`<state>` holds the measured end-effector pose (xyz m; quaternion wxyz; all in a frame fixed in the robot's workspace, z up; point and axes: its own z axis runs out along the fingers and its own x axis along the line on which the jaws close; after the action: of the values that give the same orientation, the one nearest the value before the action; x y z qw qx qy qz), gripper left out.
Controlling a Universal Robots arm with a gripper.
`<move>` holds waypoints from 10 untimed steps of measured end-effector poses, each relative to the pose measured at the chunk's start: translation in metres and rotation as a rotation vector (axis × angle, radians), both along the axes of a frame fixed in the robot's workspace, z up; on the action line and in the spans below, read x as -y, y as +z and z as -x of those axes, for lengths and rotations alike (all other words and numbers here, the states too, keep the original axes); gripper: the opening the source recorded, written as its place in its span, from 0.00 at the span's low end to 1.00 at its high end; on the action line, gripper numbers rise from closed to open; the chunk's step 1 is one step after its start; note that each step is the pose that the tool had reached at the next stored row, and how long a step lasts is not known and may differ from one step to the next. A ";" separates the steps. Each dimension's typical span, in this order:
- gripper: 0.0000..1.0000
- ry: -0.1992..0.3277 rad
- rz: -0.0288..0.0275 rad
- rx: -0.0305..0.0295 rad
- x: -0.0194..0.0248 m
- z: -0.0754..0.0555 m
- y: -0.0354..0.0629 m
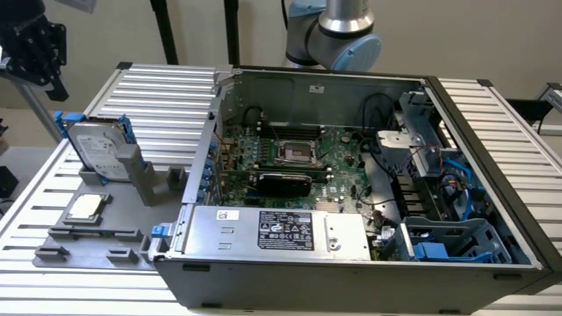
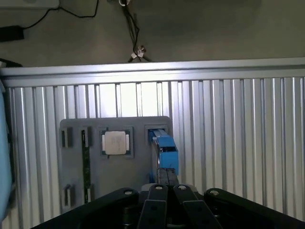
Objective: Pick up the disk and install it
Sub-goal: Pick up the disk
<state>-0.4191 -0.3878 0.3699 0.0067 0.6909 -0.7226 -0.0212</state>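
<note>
"Where's the disk (image 1: 95, 150)?"

"Straight below the pincer (image 2: 167, 191), standing on edge in a grey holder (image 1: 131, 170). Its blue rail lines up with the fingertips, but there's a clear gap between them."

"Has the pincer got hold of anything?"

"Nothing. Its fingers are pressed together, empty, hovering above."

"How would the disk handle?"

"Stiff and weighty for its size, I'd guess. The metal faces look slick, and it wouldn't like a knock. I'd take it across its thin width near the upper edge, on the blue plastic rails, keeping off the label."

"What's around it?"

"A square silver chip (image 1: 86, 206) sits on the same grey plate (image 1: 114, 217), just beside the disk and off the pincer's line. The open computer case (image 1: 307, 89) lies farther from the pincer, toward the exterior view's right, on the slatted table (image 1: 158, 92)."
</note>
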 end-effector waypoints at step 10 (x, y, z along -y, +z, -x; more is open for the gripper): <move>0.11 0.044 -0.0001 0.0011 -0.0107 0.000 -0.0078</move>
<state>-0.4191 -0.3771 0.3621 0.0067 0.7065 -0.7074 -0.0207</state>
